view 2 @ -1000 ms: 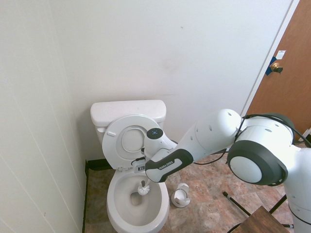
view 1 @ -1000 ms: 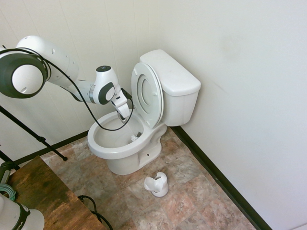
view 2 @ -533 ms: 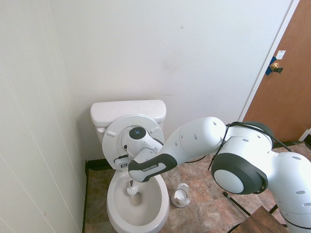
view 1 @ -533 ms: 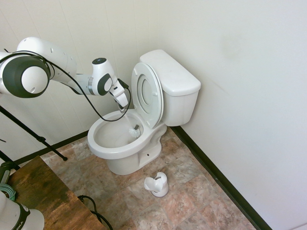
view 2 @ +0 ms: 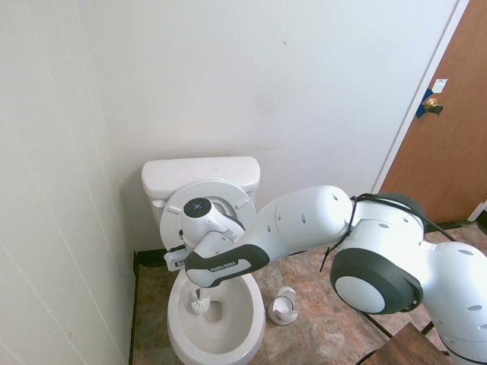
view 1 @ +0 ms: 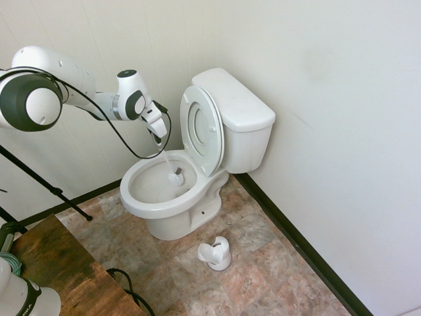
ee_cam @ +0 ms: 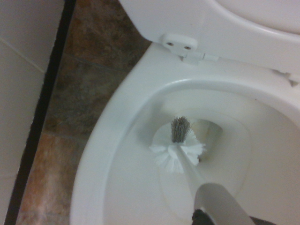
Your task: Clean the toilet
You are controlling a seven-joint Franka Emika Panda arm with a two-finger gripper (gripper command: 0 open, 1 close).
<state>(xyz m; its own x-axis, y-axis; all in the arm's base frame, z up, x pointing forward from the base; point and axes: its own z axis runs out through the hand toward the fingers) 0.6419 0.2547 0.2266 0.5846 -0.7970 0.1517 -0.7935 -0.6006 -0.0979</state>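
Note:
The white toilet stands in the corner with lid and seat raised against its tank. My gripper hangs over the bowl's wall side, shut on the handle of a white toilet brush. The brush head with white bristles and a grey tip reaches down inside the bowl, near the wall-side slope. In the wrist view the handle runs from the frame's lower edge to the bristles, with the bowl rim curving around it.
A small white brush holder sits on the tiled floor beside the toilet base. A wooden surface lies at the near corner. White walls close in on two sides, and a brown door stands at the far right.
The arm has swung across the bowl toward the panelled wall, carrying the brush head from the seat side over to the wall side. The grip has stayed shut.

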